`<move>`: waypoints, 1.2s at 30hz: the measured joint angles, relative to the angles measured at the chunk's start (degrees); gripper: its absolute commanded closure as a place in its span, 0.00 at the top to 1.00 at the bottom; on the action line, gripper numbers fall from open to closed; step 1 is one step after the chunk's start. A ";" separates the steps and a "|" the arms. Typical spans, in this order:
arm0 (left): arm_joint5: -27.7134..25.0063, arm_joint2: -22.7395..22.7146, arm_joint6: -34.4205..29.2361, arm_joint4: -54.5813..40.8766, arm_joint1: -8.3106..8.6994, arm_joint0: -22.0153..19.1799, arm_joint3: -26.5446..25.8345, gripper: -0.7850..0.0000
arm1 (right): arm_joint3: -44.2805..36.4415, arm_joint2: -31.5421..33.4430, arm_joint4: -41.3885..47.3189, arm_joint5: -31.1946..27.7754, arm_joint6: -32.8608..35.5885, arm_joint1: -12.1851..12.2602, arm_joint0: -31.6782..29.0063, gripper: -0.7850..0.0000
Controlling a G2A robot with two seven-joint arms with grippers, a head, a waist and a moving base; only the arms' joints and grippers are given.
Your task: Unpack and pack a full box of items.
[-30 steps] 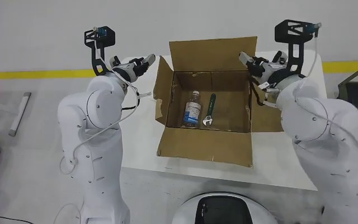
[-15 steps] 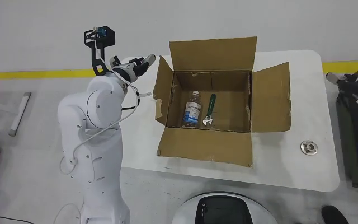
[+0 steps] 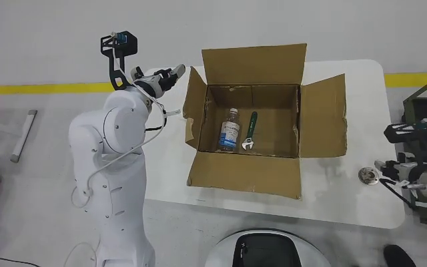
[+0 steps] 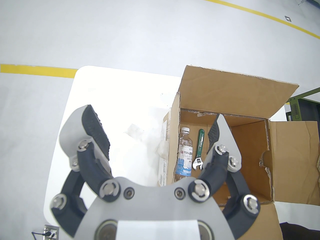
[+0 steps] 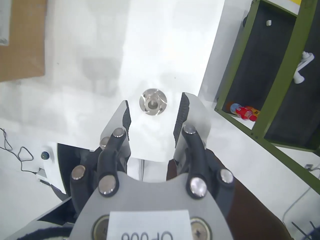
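Box: brown cardboard box [image 3: 243, 175] [image 4: 232, 93], standing open near the middle of the white round-cornered table [image 3: 333, 200] [image 4: 112, 96], all four flaps folded outward; one flap's corner [image 5: 22, 38] seen from the right wrist.
Bottle: clear plastic bottle with a blue-and-white label [image 3: 229, 130] [image 4: 184, 157], lying flat on the box floor, cap toward the far wall.
Wrench: green-handled adjustable wrench with a silver head [image 3: 250, 130] [image 4: 199, 148], lying flat just beside the bottle, parallel to it, head toward the near wall; touching or a sliver apart, hard to tell.
Flange: small round silver metal flange with a centre bore [image 3: 367, 175] [image 5: 153, 101], out of the box, flat on the bare tabletop [image 5: 150, 26] near the table's right edge.
Left gripper [image 3: 160, 75] [image 4: 153, 116]: spread wide, holding nothing, poised at the table's far left corner, well apart from the box contents.
Right gripper [image 3: 390, 170] [image 5: 154, 106]: fingers parted, holding nothing, at the table's right edge just beside the flange, which appears framed between the fingertips from the wrist; probably above it rather than around it.
Rack: green metal-framed rack with dark panels [image 3: 417, 100] [image 5: 282, 71], off the table's right side, holding a small red-and-blue item [image 5: 243, 112] and a white object [image 5: 301, 68].
Floor: pale grey, crossed by a yellow line [image 3: 53, 87].
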 measured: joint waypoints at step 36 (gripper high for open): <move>0.00 0.00 0.00 0.00 0.00 0.00 0.00 1.00 | 13.24 -9.77 -5.90 3.65 -1.65 2.30 3.04 0.46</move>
